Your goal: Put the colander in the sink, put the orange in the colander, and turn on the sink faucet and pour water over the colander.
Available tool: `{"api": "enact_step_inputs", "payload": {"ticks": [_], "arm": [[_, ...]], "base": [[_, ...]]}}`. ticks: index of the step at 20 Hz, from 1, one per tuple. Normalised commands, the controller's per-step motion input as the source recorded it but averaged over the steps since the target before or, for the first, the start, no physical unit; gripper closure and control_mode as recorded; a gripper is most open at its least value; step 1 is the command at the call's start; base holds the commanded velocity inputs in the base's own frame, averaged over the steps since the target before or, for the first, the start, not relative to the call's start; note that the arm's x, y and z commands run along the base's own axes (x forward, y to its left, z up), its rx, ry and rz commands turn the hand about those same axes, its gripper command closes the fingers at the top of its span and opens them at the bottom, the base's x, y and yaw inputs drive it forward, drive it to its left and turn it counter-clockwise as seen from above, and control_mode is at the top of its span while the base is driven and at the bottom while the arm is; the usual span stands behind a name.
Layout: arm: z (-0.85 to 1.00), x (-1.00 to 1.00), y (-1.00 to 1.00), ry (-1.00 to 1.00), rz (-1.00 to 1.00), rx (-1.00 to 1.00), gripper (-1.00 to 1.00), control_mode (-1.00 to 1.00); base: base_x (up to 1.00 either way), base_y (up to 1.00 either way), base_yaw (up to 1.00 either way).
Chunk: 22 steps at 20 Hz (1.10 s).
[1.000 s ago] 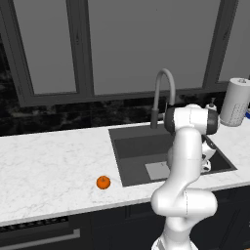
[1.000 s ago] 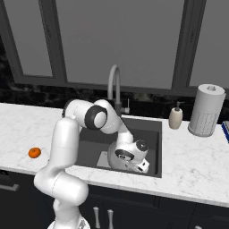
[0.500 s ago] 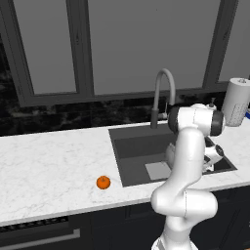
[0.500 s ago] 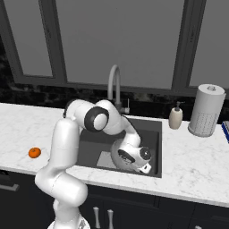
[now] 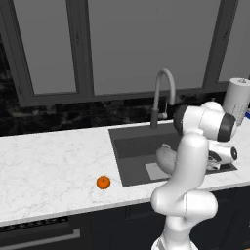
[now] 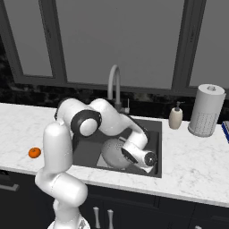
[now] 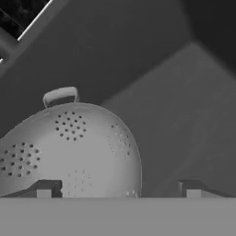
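Note:
The light-grey perforated colander [image 6: 114, 152] lies in the dark sink [image 6: 152, 129], tilted on its side toward the basin's front middle. From the left it shows as the colander [image 5: 166, 157] partly behind my arm. My gripper [image 7: 118, 189] hangs low in the basin right beside it, open, fingertips wide apart. In the hand view the colander [image 7: 69, 147] fills the lower left, with one small handle on top. The left fingertip [image 7: 44, 190] overlaps its wall; the right one stands free over the sink floor. The orange [image 5: 103, 182] rests on the counter left of the sink, seen too as the orange [image 6: 34, 153]. The gooseneck faucet [image 5: 163, 93] stands behind the basin, no water running.
A white paper-towel roll [image 6: 205, 109] and a small soap dispenser [image 6: 175, 117] stand on the white marble counter [image 5: 53, 166] right of the sink. Dark windows and a black backsplash run behind. My arm's elbow arches high over the sink.
The colander has shifted a little to the left in the sink, and the jaws have spread apart, letting it go. The orange has not moved.

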Motion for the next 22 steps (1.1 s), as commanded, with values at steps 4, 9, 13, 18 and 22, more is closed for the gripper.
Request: {"api": "enact_step_inputs", "payload": {"ticks": [4,9,13,18,22], "arm": [[1.00,-0.27,-0.25,-0.16,0.00,0.09,-1.00,-1.00],[1.00,-0.38,-0.14,-0.12,0.00,0.05,-1.00,-1.00],[1.00,-0.54,-0.09,-0.05,0.00,0.00,-1.00,-1.00],[1.00,-0.43,0.13,0.00,-0.03,-0.04,-1.00,-1.00],[1.00,-0.51,0.58,0.07,-0.13,-0.21,-1.00,-1.00]], "base": [[0.00,0.00,0.00],[0.00,0.00,0.00],[0.00,0.00,0.00],[0.00,0.00,0.00],[0.00,0.00,0.00]]}}
